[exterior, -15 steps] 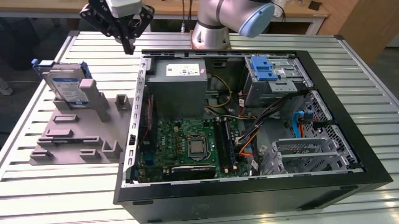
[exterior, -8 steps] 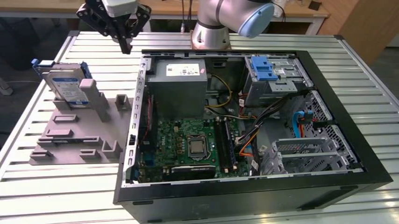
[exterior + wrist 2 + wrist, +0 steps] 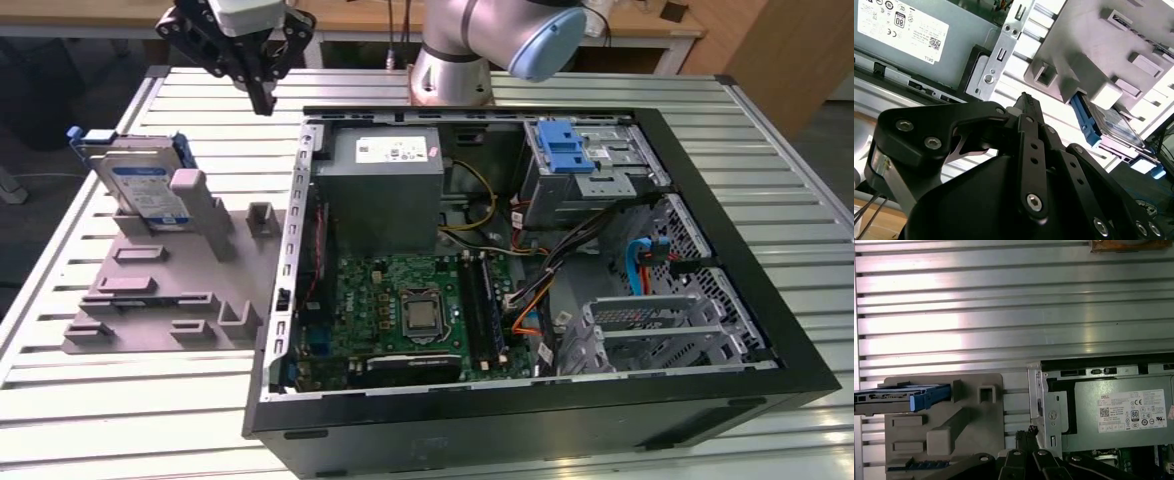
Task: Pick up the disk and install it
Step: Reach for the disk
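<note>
A ribbed metal tabletop (image 3: 134,420) carries everything here, with wooden furniture at the back of the room. Most of it is taken up by an open black computer case (image 3: 534,425) lying on its side. Inside are a green motherboard (image 3: 400,310), a grey metal box with a white sticker (image 3: 387,165) and a small blue latch (image 3: 566,150) on the drive cage.

Beside the case, on the exterior view's left, lies a grey moulded holder (image 3: 147,300). The disk (image 3: 144,185) stands on edge in a slot at the holder's far end, its label facing outward and its blue frame around it. In the first wrist view the disk (image 3: 899,392) shows edge-on in that slot.

The arm's black pincer (image 3: 263,100) hangs above the tabletop, pointing down over the strip between the holder and the case wall. Its fingers are drawn together to a point and have hold of nothing. It is clear of the disk and touches neither the holder nor the case.
</note>
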